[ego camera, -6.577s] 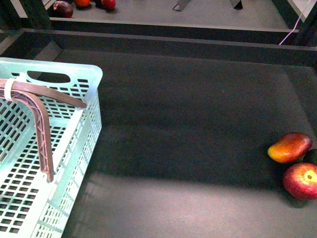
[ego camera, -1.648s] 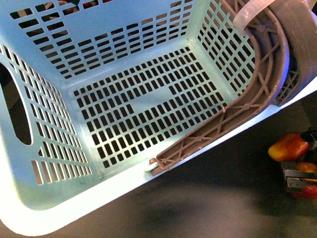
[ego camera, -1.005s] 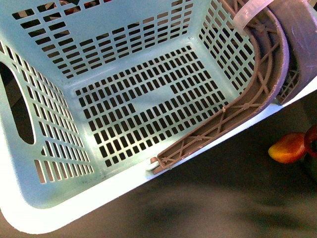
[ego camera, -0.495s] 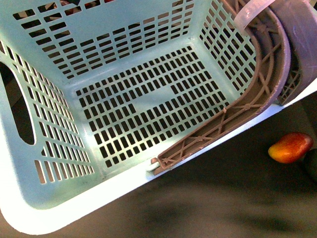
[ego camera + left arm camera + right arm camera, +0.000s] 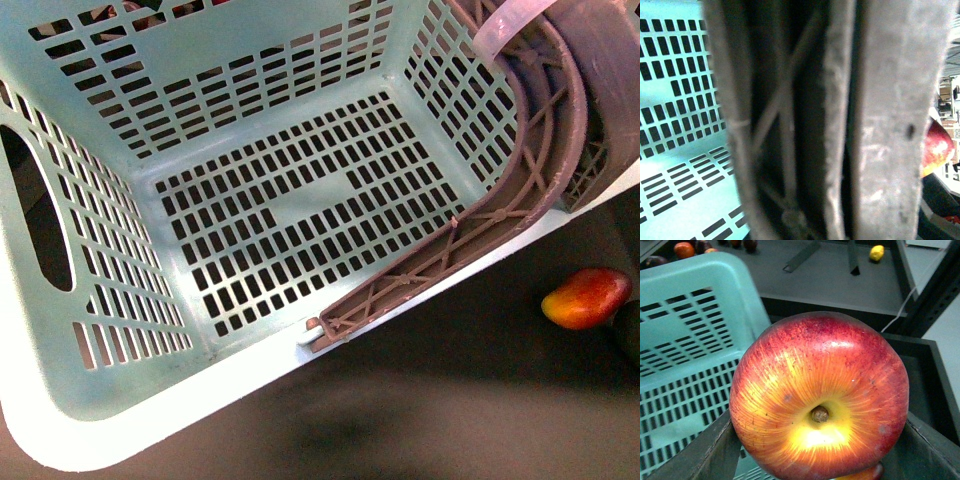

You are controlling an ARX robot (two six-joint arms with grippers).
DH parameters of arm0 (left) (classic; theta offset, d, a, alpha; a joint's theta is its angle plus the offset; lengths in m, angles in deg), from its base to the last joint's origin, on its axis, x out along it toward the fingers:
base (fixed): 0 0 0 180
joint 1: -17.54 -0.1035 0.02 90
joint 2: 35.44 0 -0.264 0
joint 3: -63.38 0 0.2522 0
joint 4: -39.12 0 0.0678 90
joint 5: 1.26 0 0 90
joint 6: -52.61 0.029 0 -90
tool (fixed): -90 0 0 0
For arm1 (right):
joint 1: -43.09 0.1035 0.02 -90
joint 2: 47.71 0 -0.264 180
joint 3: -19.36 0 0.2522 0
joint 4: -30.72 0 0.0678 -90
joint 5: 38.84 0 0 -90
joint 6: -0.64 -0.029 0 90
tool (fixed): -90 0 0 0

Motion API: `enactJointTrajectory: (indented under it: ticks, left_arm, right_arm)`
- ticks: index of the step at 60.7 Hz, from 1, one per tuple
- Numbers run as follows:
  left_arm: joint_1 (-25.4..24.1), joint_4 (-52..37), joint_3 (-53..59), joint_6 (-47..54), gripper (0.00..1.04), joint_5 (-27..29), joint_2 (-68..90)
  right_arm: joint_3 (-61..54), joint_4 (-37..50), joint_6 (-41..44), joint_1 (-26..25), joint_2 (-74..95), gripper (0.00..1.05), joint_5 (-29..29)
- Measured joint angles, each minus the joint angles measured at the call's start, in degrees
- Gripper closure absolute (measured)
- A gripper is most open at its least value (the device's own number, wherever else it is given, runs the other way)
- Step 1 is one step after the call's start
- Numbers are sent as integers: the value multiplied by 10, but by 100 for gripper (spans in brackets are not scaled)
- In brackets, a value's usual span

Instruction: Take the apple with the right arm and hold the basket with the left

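The mint-turquoise basket (image 5: pixel 250 210) hangs tilted close in the front view, its slotted floor facing me and its brown lattice handle (image 5: pixel 520 170) along its right side. My left gripper (image 5: pixel 810 150) is shut on the basket, clamped on that handle (image 5: pixel 785 125), which fills the left wrist view. The red apple (image 5: pixel 820 395), its yellowish stem dimple towards the camera, sits between the dark fingers (image 5: pixel 705 450) of my right gripper (image 5: pixel 820 440), shut on it. It is held in the air next to the basket wall (image 5: pixel 695 305). A slice of the apple (image 5: pixel 937 150) shows past the handle. The front view shows no apple.
An orange-red mango-like fruit (image 5: pixel 587 298) and a dark green fruit (image 5: pixel 630 330) lie on the dark table at the right. Beyond the table's raised rim (image 5: pixel 920 345) a grey surface holds several small fruits (image 5: pixel 684 249) and a yellow object (image 5: pixel 877 252).
The basket rose from the table's left to a tilted position near the camera. The right gripper closed on the apple and lifted it out of the front view. The basket has barely moved lately.
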Motion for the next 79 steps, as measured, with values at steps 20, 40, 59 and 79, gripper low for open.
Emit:
enactJointTrajectory:
  ticks: [20, 40, 59, 79]
  left_arm:
    - [0, 0, 0, 0, 90, 0, 0]
    - [0, 0, 0, 0, 90, 0, 0]
    - [-1, 2, 0, 4, 90, 5, 3]
    - [0, 2, 0, 3, 90, -1, 3]
  right_arm:
    - [-14, 28, -15, 56, 70, 31, -13]
    - [-16, 34, -24, 58, 78, 9, -24]
    - [-41, -4, -24, 20, -5, 9, -54]
    - [-72, -68, -30, -24, -106, 9, -81]
